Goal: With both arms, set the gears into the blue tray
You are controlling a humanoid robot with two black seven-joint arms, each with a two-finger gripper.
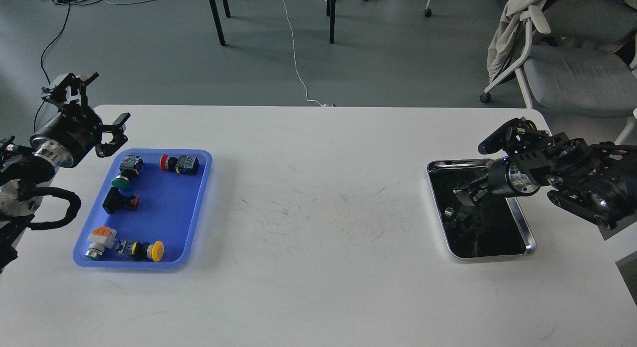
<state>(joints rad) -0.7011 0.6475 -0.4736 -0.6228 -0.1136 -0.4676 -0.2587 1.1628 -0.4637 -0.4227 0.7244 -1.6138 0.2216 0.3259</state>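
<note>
Resting on the white table [318, 287], two trays occupy opposite ends. Nearest on the left lies one blue tray [199, 207], rectangular with rounded corners and a low rim. It holds five push-button switches. At its near edge sit two: one with an orange block and grey body [98, 242], and one with a yellow cap [143, 250] just beside it. One black switch [118, 202] lies by the left edge of the tray, halfway along. At the far end lie one green-capped switch [125, 173] and one red-capped switch [179, 164]. No gear can be made out in the blue tray.

On the right stands one steel tray [528, 240] with a dark, reflective interior. Small pale and dark pieces show inside it, but they are too small and too confused with reflections to count or to identify as gears.

The right gripper [465, 200] reaches down into the far half of the steel tray; its fingers merge with the dark interior, so it cannot be determined whether it is released, clenched or grasping anything.

The left gripper [102, 105] hovers beyond the far left corner of the blue tray, apart from it. Its two fingers are spread wide and hold nothing.

Beyond the table, one grey office chair [572, 63] with a pale cloth draped on it stands at the far right, and one white cable [296, 53] runs across the floor.
</note>
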